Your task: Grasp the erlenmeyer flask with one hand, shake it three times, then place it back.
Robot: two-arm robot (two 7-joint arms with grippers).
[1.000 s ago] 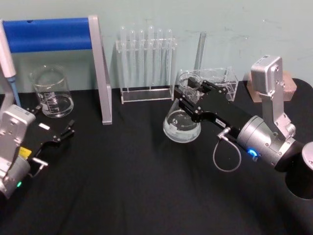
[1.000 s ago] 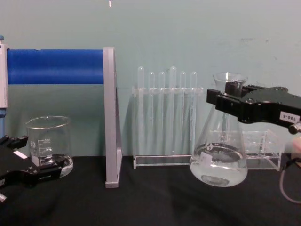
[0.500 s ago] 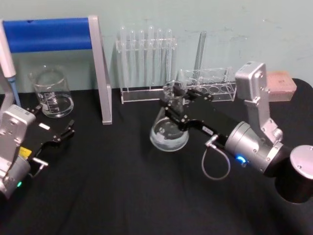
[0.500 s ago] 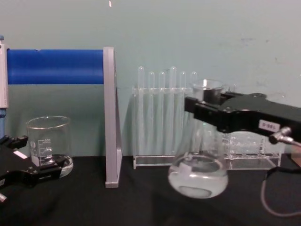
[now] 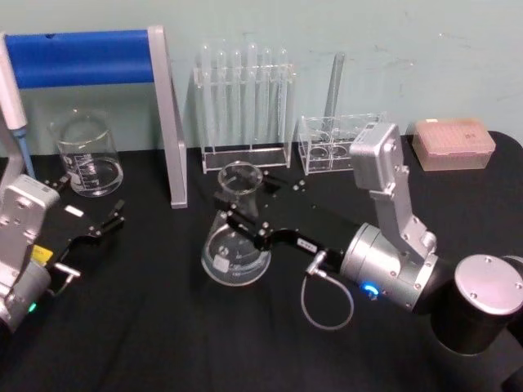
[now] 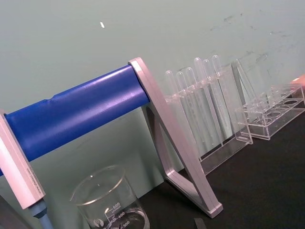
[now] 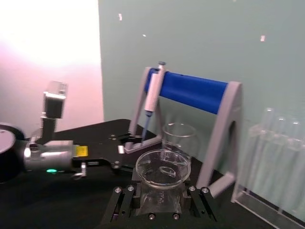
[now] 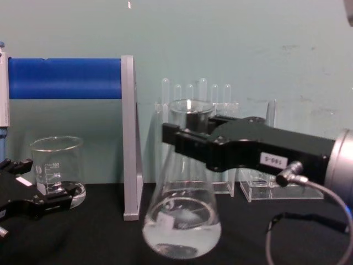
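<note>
At the lower left of the head view, the left pincer (image 5: 90,200) lies low over the black surface (image 5: 163,327). Its 2 fingers are spread wide with nothing between them. At the left edge above it, a pipette (image 5: 12,90) hangs from a stand with a blue bar (image 5: 82,57) that crosses the upper left of the frame. Under that bar stands a straight-sided beaker (image 5: 86,155), close behind the left pincer.

Right of the stand's grey leg, at the top centre against the wall, a clear rack (image 5: 245,155) holds 6 test tubes upright.

The erlenmeyer flask (image 5: 235,241) sits a little left of centre in the head view, in front of that rack and well apart from it. It is upright, with its wide base a little above the surface. In the chest view it is at the lower centre, with clear liquid pooled in its base.

The right pincer (image 5: 243,214) reaches in from the lower right and is clamped narrow on the flask's neck, just below the flared rim. The right wrist view shows 1 jaw on each side of the glass. A thin cable (image 5: 327,306) loops beneath the arm's grey wrist.

Farther right, at the upper right of centre, is a small clear rack (image 5: 335,147). A pink box (image 5: 453,143) lies near the right edge.
</note>
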